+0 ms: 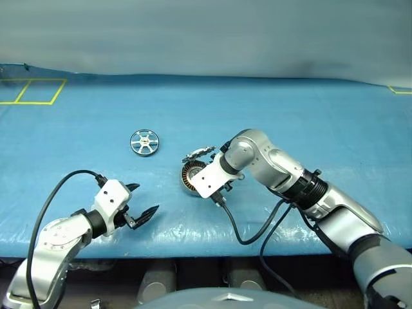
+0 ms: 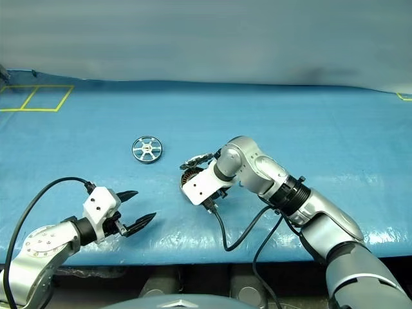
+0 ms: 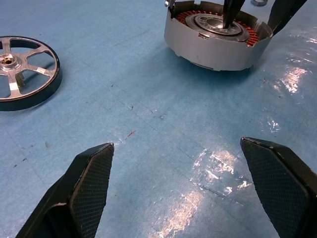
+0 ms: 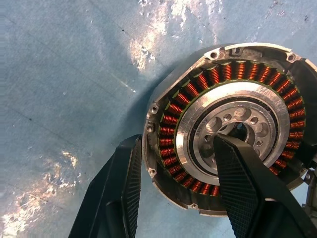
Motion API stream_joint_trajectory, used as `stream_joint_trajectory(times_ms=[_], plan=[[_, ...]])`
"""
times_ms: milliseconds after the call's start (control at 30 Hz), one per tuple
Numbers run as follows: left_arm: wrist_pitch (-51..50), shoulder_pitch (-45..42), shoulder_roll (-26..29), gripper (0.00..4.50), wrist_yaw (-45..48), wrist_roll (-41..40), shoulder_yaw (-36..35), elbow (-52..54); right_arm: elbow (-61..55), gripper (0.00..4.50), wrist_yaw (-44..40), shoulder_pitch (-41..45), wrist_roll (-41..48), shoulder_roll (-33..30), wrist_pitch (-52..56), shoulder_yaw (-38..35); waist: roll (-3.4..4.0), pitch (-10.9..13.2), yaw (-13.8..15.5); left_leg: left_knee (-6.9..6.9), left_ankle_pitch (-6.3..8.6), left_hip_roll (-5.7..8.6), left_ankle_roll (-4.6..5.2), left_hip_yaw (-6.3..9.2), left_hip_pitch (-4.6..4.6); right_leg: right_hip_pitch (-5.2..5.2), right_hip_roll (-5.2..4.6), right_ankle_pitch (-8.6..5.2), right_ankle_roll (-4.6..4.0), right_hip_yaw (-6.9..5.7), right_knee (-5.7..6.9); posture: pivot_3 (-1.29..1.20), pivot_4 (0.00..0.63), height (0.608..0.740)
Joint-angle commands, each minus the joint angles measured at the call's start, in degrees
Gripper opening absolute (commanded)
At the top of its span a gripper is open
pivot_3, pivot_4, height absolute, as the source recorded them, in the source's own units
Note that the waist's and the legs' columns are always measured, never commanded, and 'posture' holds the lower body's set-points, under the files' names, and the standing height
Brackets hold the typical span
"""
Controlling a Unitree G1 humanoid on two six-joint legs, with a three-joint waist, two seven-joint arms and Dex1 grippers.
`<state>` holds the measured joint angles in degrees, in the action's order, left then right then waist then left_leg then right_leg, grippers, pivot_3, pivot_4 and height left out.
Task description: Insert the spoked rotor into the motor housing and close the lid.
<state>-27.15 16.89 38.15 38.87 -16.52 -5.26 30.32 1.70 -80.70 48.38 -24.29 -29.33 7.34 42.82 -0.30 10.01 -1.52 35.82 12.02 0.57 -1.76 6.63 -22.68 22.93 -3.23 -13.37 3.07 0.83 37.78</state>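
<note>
The shiny silver spoked rotor (image 1: pixel 144 142) lies flat on the blue-covered bench (image 1: pixel 309 122), well apart from the round grey motor housing (image 4: pixel 225 129) with copper windings. The jagged grey lid (image 1: pixel 198 154) stands open at its rim. The right gripper (image 4: pixel 176 186) straddles the housing wall, one finger inside. The left gripper (image 3: pixel 190 191) hovers spread wide, empty.

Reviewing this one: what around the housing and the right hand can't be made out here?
- Motor housing: in the head views the right hand covers most of it.
- Lid: whether it joins the housing's rim is hidden behind that hand in the head views.
- Grip: in the right wrist view one finger is over the bearing, one outside the wall; contact can't be told.
</note>
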Motion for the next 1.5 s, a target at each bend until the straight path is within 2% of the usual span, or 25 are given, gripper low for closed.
stream_joint_trajectory(times_ms=[33, 367, 633, 1000, 1167, 1400, 1467, 1500], plan=[[0.8, -1.03, 0.02, 4.5, 0.43, 0.0, 0.4, 0.08, -1.27, 1.88, -2.9, -1.63, -0.12, -2.03, 1.52, -0.14, 0.0, 0.0, 0.01, 0.0, 0.0, 0.0, 0.0, 0.0, 0.0, 0.0, 0.0, 0.0, 0.0, 0.0, 0.0, 0.0, 0.15, 0.74], [1.12, -2.59, -0.02, 4.5, 1.12, 0.13, 1.74, -1.19, -4.46, 1.88, -4.44, -3.52, -0.11, -3.42, 4.25, -0.63, -0.01, 0.0, 0.07, -0.02, 0.0, 0.0, 0.0, 0.0, 0.0, 0.0, -0.01, 0.0, 0.0, -0.02, -0.02, 0.0, 0.15, 0.74], [1.13, -2.83, -0.15, 4.5, 1.3, 0.15, 2.09, -1.41, -4.63, 4.48, -3.25, -3.22, -0.78, -3.02, 4.94, -1.39, -0.03, 0.01, 0.01, -0.01, 0.0, 0.0, 0.0, 0.0, 0.0, 0.0, -0.01, -0.01, 0.01, -0.02, -0.02, 0.0, 0.15, 0.74], [1.12, -2.62, -0.15, 4.5, 1.58, -0.17, 2.26, -1.43, -7.67, 4.48, -3.89, -1.64, 2.18, -3.64, 6.44, -4.68, -0.06, 0.05, -0.05, -0.02, 0.0, -0.01, 0.0, 0.0, -0.01, 0.02, -0.01, 0.0, 0.01, -0.02, -0.02, 0.0, 0.15, 0.74], [0.56, -3.15, 0.15, 4.5, 1.8, -0.36, 2.26, -1.33, -14.03, 4.48, -3.86, -4.47, 9.4, -5.12, 11.76, -11.47, -0.11, 0.1, -0.03, -0.04, 0.0, -0.02, 0.0, 0.01, -0.05, 0.06, -0.01, 0.0, 0.01, -0.02, -0.03, 0.0, 0.15, 0.74], [-0.39, -2.86, 1.15, 4.5, 2.66, -0.87, 1.33, -0.71, -26.62, 4.48, 1.87, -18.0, 17.96, -10.74, 23.81, -25.17, -0.18, 0.13, 0.44, -0.12, 0.01, 0.02, -0.01, -0.01, -0.15, 0.13, -0.09, -0.02, 0.0, -0.04, -0.08, 0.0, 0.15, 0.74], [-0.6, -2.86, 1.34, 4.5, 2.84, -0.92, 1.22, -0.63, -30.42, 4.48, 5.94, -23.52, 20.86, -10.16, 27.56, -30.32, -0.19, 0.14, 0.47, -0.12, 0.02, 0.01, -0.01, -0.02, -0.21, 0.18, -0.09, -0.03, 0.0, -0.04, -0.09, 0.0, 0.15, 0.74], [-0.69, -2.81, 1.4, 4.5, 2.86, -0.95, 1.18, -0.52, -32.46, 4.48, 9.96, -26.52, 21.89, -7.88, 30.41, -33.91, -0.19, 0.14, 0.42, -0.13, 0.02, 0.0, -0.01, -0.03, -0.25, 0.24, -0.09, -0.03, 0.0, -0.04, -0.07, 0.0, 0.15, 0.74]])
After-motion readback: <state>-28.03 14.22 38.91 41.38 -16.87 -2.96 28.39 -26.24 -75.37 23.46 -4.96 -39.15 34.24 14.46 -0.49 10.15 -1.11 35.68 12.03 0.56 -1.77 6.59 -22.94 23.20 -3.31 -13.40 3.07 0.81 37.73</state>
